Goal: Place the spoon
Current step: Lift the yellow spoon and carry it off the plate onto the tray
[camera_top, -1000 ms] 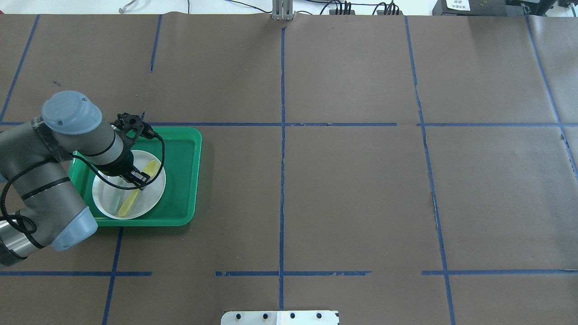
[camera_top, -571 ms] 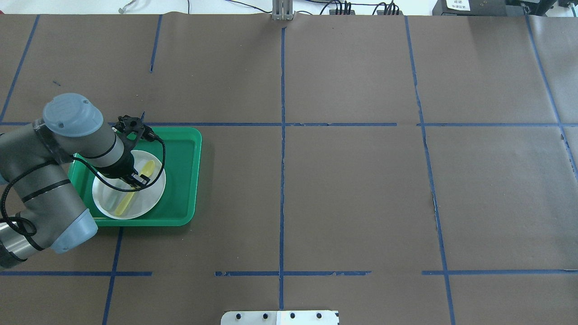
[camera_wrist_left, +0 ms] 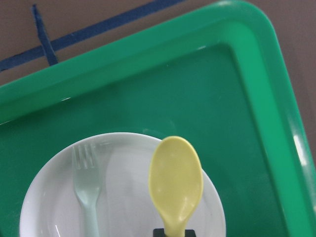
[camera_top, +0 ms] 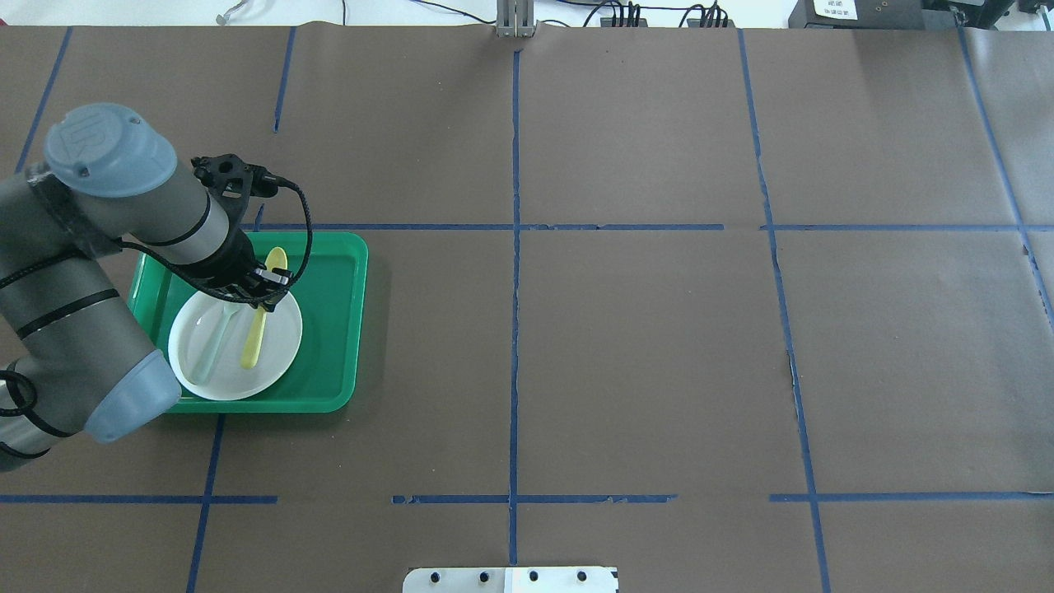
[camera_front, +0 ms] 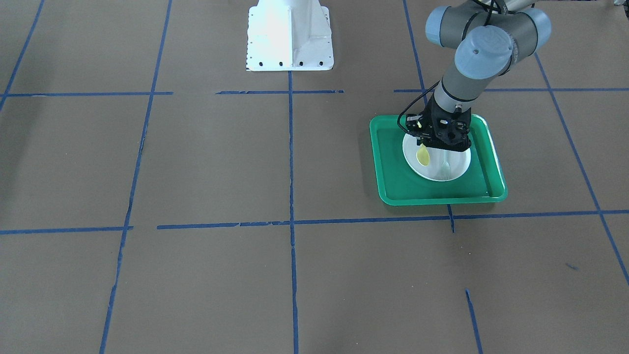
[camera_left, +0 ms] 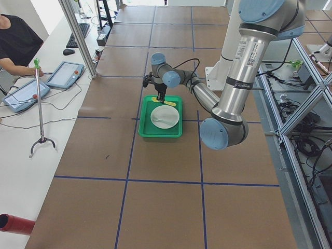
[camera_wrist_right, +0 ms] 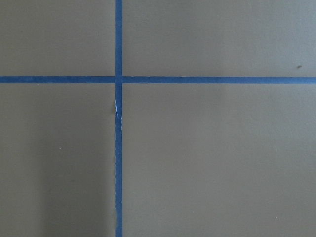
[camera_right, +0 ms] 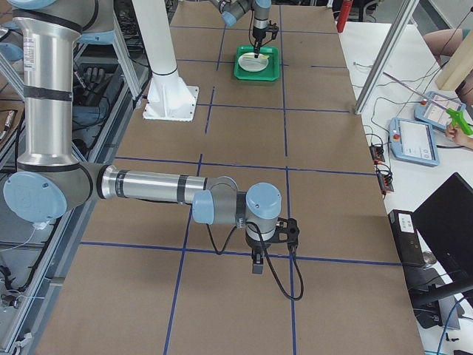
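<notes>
My left gripper (camera_top: pixel 259 295) is shut on the handle of the small yellow spoon (camera_top: pixel 254 342) and holds it lifted over the white plate (camera_top: pixel 280 329). The spoon's bowl (camera_wrist_left: pixel 176 185) points toward the far side of the green tray (camera_top: pixel 338 329). It also shows in the front view (camera_front: pixel 423 156) below the gripper (camera_front: pixel 437 142). A pale translucent fork (camera_top: pixel 212 346) lies on the plate beside it. My right gripper (camera_right: pixel 256 265) hangs over bare table far from the tray; I cannot tell if it is open or shut.
The green tray (camera_front: pixel 393 187) holds only the plate (camera_front: pixel 459 164) and fork (camera_front: pixel 444 167). Brown paper with blue tape lines (camera_top: pixel 515 247) covers the table. The white robot base (camera_front: pixel 290 34) stands at mid table edge.
My left gripper has risen and shifted toward the tray's far side with the spoon in it. The spoon has left the plate and swung to a steeper line.
</notes>
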